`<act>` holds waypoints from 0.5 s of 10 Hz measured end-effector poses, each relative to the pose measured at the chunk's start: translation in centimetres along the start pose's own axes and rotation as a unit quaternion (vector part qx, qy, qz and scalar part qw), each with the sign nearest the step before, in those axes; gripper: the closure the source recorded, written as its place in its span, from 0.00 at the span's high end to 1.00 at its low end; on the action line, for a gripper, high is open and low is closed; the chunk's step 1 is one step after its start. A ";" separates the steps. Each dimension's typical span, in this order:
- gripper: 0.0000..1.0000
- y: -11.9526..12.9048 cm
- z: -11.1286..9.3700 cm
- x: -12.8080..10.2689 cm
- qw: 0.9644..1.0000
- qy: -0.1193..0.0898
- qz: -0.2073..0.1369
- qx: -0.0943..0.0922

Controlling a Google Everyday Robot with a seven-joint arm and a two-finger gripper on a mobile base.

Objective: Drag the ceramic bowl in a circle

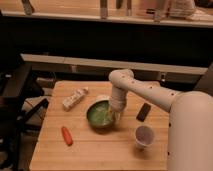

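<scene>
The ceramic bowl (101, 115) is a round, shallow, glossy green dish near the middle of the wooden table (90, 150). My white arm reaches in from the right and bends down over the bowl's right side. The gripper (117, 114) hangs at the bowl's right rim, partly inside it.
A small white cup (144, 136) stands right of the bowl near the front. A dark flat object (143, 112) lies by the arm. A pale wrapped packet (74, 98) sits at the back left, an orange carrot (66, 135) at the front left. A dark chair stands left of the table.
</scene>
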 end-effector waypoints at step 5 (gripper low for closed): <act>0.00 0.2 -0.1 0.1 1.000 -0.001 0.010 0.002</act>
